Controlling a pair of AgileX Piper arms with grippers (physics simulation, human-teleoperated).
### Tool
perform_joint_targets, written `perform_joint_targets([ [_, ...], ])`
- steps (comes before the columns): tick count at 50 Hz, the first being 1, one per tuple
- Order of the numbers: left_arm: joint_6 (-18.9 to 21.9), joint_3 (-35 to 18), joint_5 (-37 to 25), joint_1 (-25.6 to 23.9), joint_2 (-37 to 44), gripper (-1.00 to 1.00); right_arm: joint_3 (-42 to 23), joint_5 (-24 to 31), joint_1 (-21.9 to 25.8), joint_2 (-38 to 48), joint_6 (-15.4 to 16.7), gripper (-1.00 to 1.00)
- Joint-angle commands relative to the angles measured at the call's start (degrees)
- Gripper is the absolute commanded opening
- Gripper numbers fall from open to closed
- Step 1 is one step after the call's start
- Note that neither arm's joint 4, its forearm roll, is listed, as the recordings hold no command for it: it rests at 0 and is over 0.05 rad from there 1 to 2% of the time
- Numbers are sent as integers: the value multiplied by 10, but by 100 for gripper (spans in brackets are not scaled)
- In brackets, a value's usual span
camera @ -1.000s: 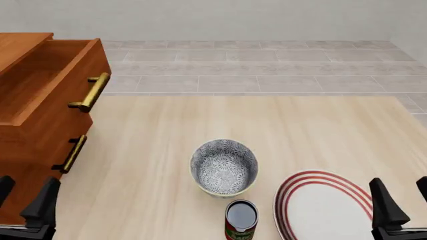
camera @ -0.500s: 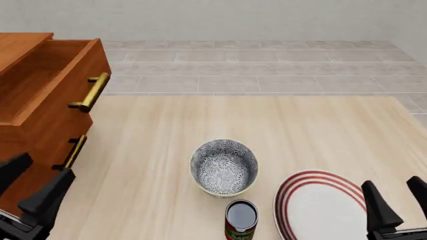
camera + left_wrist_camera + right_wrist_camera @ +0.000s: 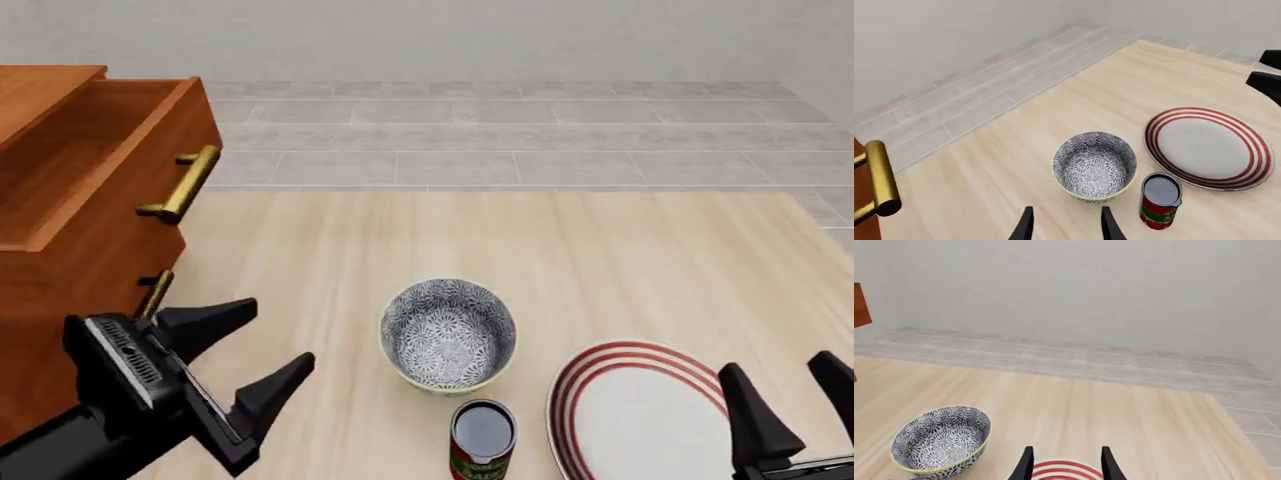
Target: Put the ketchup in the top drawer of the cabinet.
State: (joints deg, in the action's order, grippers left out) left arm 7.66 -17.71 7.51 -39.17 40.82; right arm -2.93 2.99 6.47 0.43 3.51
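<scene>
The ketchup (image 3: 482, 440) stands upright on the table at the near edge, just in front of the patterned bowl; it also shows in the left wrist view (image 3: 1159, 201). The cabinet (image 3: 40, 95) stands at the left with its top drawer (image 3: 127, 215) pulled open, and nothing shows inside it. My left gripper (image 3: 278, 335) is open and empty, hovering between the cabinet and the bowl, left of the can. My right gripper (image 3: 777, 368) is open and empty at the near right, over the plate's right side.
A patterned bowl (image 3: 449, 333) sits mid-table, with a red-ringed white plate (image 3: 641, 415) to its right. The brass handles of the top drawer (image 3: 180, 185) and lower drawer (image 3: 156, 293) stick out toward the table. A tiled floor lies beyond the far table edge.
My left gripper has swung up and to the right, from the near left corner to beside the lower drawer, now pointing toward the bowl. The right gripper has shifted slightly left.
</scene>
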Motion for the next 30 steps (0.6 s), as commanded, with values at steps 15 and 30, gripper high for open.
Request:
perform_joint_targets([
  [15,15,-3,158,-121,223,100,1,-3,12,12,-5,100],
  [30,-17,-28,175,-194,306,100,-2,2,17,12,-36,100],
])
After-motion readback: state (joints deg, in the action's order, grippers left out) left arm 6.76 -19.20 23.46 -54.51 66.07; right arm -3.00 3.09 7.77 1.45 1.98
